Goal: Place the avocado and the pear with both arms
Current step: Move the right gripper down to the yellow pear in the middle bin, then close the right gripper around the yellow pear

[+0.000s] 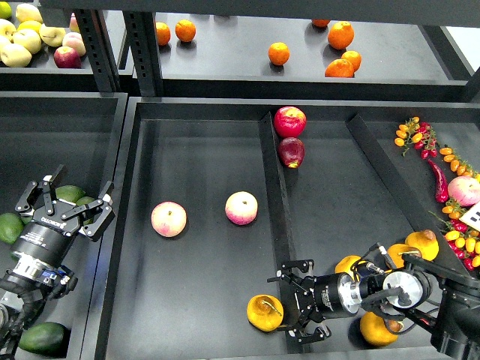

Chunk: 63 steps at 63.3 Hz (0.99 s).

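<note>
The pear, yellow-orange with a brown blotch, lies at the front of the middle tray's left compartment. My right gripper is open, pointing left over the divider, its fingertips just right of the pear and not closed on it. Dark green avocados lie in the left bin: one partly hidden under my left gripper, one at the left edge, and one at the front. My left gripper is open and empty, hovering over the nearest avocado.
Two peaches lie in the left compartment. Two red apples sit by the long divider. More yellow pears cluster around my right arm. Oranges are on the back shelf; peppers are at right.
</note>
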### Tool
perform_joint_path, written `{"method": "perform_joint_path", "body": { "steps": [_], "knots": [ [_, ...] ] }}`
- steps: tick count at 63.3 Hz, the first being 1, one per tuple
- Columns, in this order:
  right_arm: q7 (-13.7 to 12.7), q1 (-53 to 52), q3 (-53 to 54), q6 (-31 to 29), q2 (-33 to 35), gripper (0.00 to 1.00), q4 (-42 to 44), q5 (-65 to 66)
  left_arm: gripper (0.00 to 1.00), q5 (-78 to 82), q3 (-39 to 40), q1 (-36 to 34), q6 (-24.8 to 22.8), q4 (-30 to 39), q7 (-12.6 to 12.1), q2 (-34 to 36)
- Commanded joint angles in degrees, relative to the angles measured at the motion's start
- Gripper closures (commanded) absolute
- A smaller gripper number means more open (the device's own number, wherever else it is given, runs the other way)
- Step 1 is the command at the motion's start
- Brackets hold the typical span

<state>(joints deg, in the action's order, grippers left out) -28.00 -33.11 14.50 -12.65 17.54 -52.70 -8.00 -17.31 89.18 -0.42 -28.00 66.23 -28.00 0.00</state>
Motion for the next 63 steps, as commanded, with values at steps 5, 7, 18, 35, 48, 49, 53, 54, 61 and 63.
{"method": "perform_joint_path", "body": {
  "steps": [5,7,18,35,48,49,53,54,61,63],
  "knots": [
    [0.0,0.2,-0.4,0.0,-0.7,0.01,1.4,0.1,0.01,0.0,-0.4,-0.1,0.0,0.0,0.0,0.0],
    [0.0,0.2,-0.4,0.0,-0.8,0.01,1.7,0.1,0.01,0.0,-0.5,-0.1,0.0,0.0,0.0,0.0],
    [0.0,0.7,-0.2,0.0,-1.9,0.07,3.5,0.1,0.01,0.0,-0.8,-0.1,0.0,0.1,0.0,0.0],
    [0.0,0.7,0.0,0.0,-2.7,0.13,5.0,0.1,0.01,0.0,-1.2,-0.1,0.0,0.2,0.0,0.0],
    [0.0,0.8,0.3,0.0,-3.6,0.19,6.0,0.1,0.01,0.0,-1.2,-0.2,0.0,0.2,0.0,0.0],
    [0.0,0.8,0.3,0.0,-3.7,0.19,6.1,0.1,0.01,0.0,-1.2,-0.2,0.0,0.2,0.0,0.0],
    [0.0,0.8,0.5,0.2,-3.8,0.22,6.1,0.1,0.01,0.0,-1.2,-0.1,0.0,0.1,0.0,0.0],
    [0.0,0.8,0.5,0.2,-3.8,0.23,6.2,0.1,0.01,0.0,-1.2,-0.1,0.0,0.1,0.0,0.0],
    [0.0,1.1,0.7,0.2,-3.8,0.35,6.3,0.1,0.01,0.0,-1.2,0.0,0.0,-0.1,0.0,0.0],
    [0.0,1.2,0.7,0.2,-3.9,0.37,6.3,0.1,0.01,0.0,-1.2,0.0,0.0,0.0,0.0,0.0]
  ]
}}
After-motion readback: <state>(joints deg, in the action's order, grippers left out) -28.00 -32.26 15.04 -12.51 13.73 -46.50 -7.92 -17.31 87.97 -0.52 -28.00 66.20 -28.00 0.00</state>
